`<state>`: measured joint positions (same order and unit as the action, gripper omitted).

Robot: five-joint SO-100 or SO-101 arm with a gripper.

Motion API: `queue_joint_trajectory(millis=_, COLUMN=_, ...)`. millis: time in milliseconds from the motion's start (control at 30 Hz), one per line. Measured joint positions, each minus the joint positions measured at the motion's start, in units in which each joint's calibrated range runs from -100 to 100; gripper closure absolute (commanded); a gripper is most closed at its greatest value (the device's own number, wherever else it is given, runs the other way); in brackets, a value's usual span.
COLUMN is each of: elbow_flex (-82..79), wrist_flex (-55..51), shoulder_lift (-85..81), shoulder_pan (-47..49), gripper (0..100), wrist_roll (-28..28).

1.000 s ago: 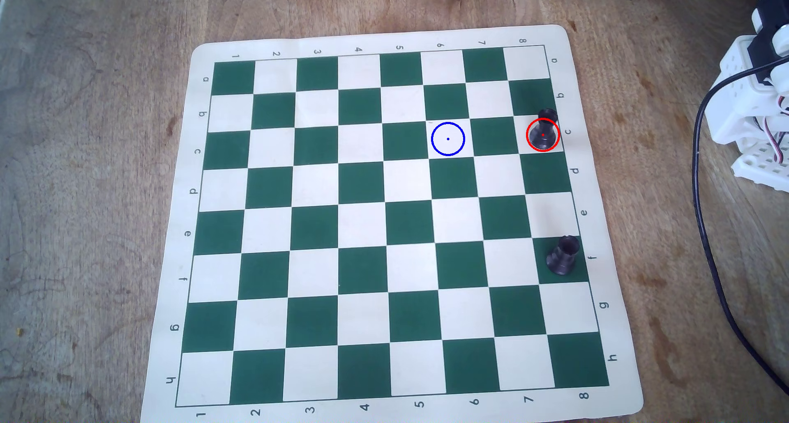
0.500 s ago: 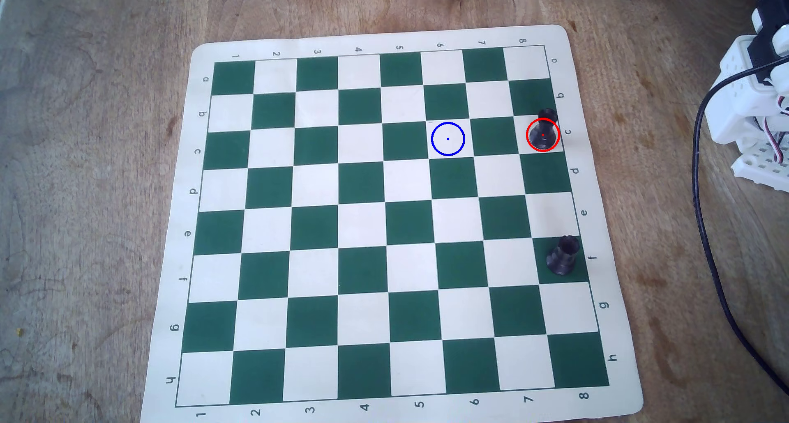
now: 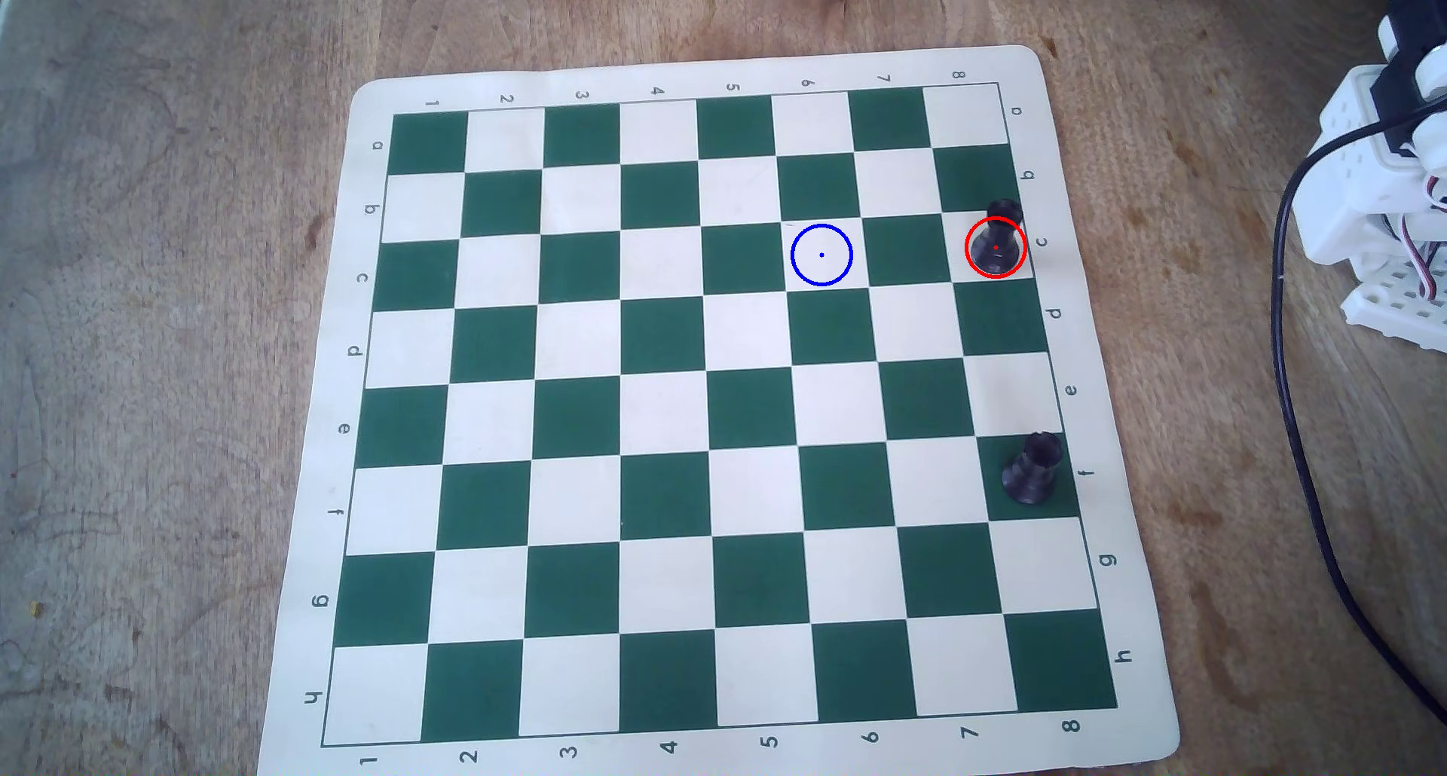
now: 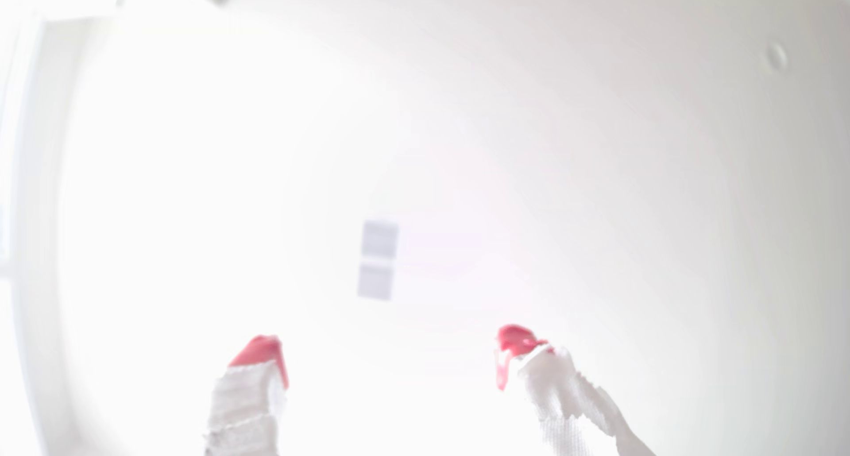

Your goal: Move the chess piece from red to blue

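Our hand [image 4: 386,341] is spread and empty, aimed off the board. The piece [image 3: 996,245] stands upright in red [image 3: 968,238], two squares from blue [image 3: 794,266]. We judge it light, rigid, slick; grip the narrow waist.

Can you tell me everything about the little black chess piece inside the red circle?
The small black rook-like chess piece looks like dark, slightly shiny plastic. It has a round base, a thinner waist and a notched cylinder top. It stands upright on a cream square at the right edge of the green-and-cream chess mat, in row c, column 8. The thin red circle outline rings its base. Nothing touches it but the mat; no jaws are near it in the overhead view.
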<state>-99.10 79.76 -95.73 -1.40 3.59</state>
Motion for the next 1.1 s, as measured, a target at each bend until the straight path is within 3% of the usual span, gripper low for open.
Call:
queue_joint_trajectory(millis=567, elbow_flex=2.9, wrist_flex=-41.2, shoulder_lift=0.0, shoulder_pan=-0.7, gripper=56, wrist_roll=1.9)
queue_joint_trajectory(millis=767, elbow_flex=26.4, wrist_flex=-75.5, shoulder_lift=0.3, shoulder_pan=-3.8, gripper=57, wrist_roll=-0.5)
queue_joint_trajectory(millis=800, elbow_flex=35.0, wrist_flex=-88.7, shoulder_lift=1.6, shoulder_pan=-5.2, gripper=57, wrist_roll=-1.8)
queue_joint_trajectory(millis=967, elbow_flex=52.9, wrist_flex=-120.9, shoulder_lift=9.2, shoulder_pan=-9.2, gripper=57, wrist_roll=-4.9)
queue_joint_trajectory(millis=1100, elbow_flex=60.1, wrist_flex=-135.5, shoulder_lift=17.7, shoulder_pan=-9.7, gripper=59, wrist_roll=-7.0)
